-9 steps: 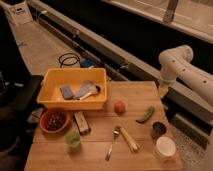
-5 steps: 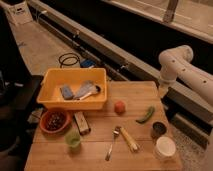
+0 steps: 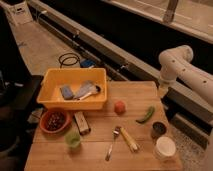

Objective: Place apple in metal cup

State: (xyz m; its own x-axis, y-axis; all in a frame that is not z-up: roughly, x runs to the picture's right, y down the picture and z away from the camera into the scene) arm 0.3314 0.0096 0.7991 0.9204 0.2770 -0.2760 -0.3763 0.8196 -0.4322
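Observation:
The apple [image 3: 119,107] is small, round and red-orange. It lies on the wooden table [image 3: 100,160] near the middle, just right of the yellow bin. The metal cup [image 3: 158,129] is dark and stands upright near the table's right edge, to the right of and nearer than the apple. My gripper [image 3: 161,92] hangs at the end of the white arm [image 3: 178,60] over the table's far right edge. It is up and to the right of the apple and beyond the cup, and touches neither.
A curved green pepper [image 3: 146,115] lies between the apple and the cup. A white round container [image 3: 165,147] stands in front of the cup. A fork [image 3: 112,143], a yellow-handled tool [image 3: 129,139], a translucent green cup [image 3: 73,140], an orange bowl [image 3: 54,120] and a yellow bin [image 3: 75,87] are to the left.

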